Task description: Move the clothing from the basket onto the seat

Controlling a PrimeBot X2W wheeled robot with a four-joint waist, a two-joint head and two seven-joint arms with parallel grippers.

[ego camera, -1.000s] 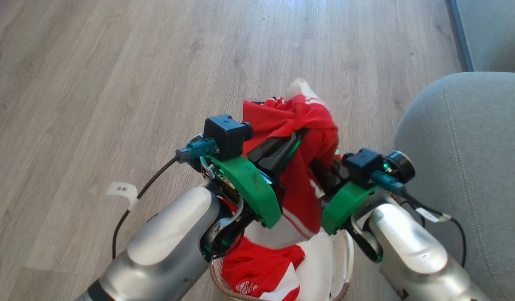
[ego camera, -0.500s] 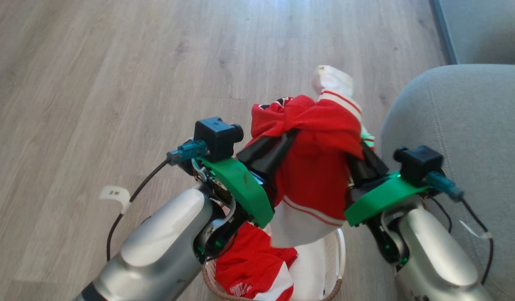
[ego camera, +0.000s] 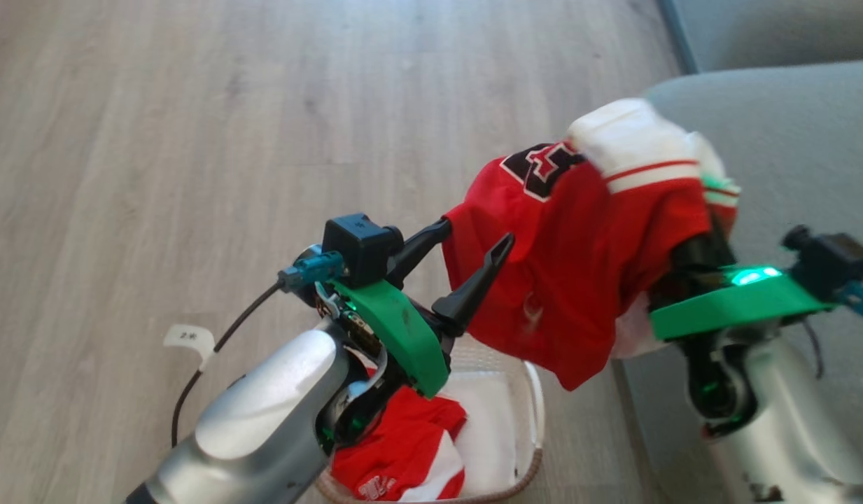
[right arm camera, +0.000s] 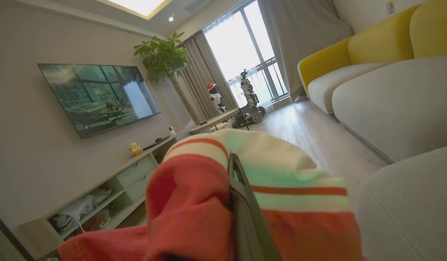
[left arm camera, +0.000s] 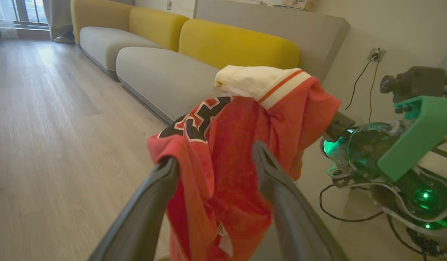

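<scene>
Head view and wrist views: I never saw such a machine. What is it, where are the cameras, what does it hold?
A two-armed wheeled robot. One camera looks down from its head; one on each wrist looks along that gripper's fingers. The right gripper is shut on a red jersey, held up near the white basket and the grey-green seat. The left gripper is open against the cloth. Another red garment lies in the basket, which stands on the wooden floor.

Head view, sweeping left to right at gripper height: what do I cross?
White cable tag → left gripper, open → hanging red clothing → seat.
</scene>
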